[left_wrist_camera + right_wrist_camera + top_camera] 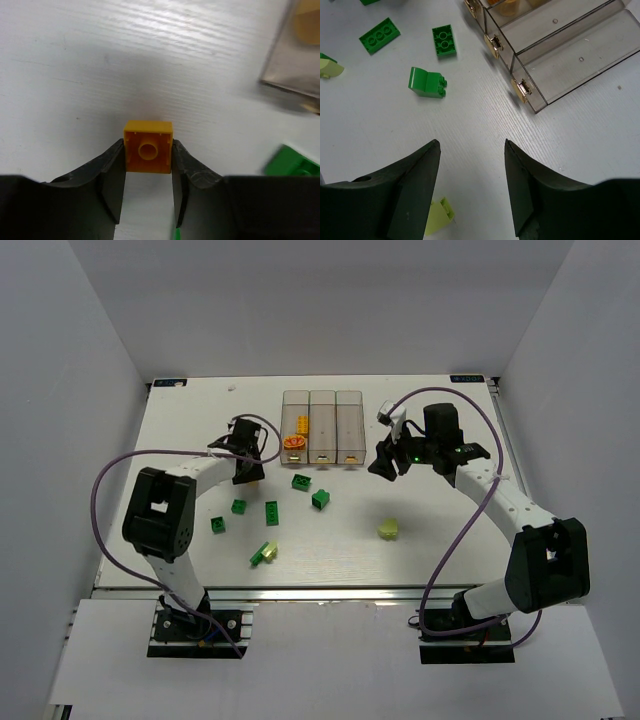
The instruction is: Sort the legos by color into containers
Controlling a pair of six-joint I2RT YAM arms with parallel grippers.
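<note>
A small orange lego (148, 153) sits squeezed between my left gripper's fingertips (148, 156), hollow underside facing the camera, just over the white table. That left gripper (247, 466) is to the left of the containers (322, 418), a row of clear bins. The left bin holds orange legos (299, 424). My right gripper (471, 147) hangs open over bare table in front of the containers (580, 55), holding nothing; in the top view the right gripper (385, 462) is to their right. Green legos (301, 481) (321, 499) (272, 512) and pale yellow-green ones (388, 529) (265, 553) lie loose.
Two more green legos (238, 506) (217, 524) lie near the left arm. A round orange piece (294, 443) rests at the left bin's front end. Green legos (426, 82) (443, 40) and a pale one (438, 216) lie near the right gripper. White walls surround the table.
</note>
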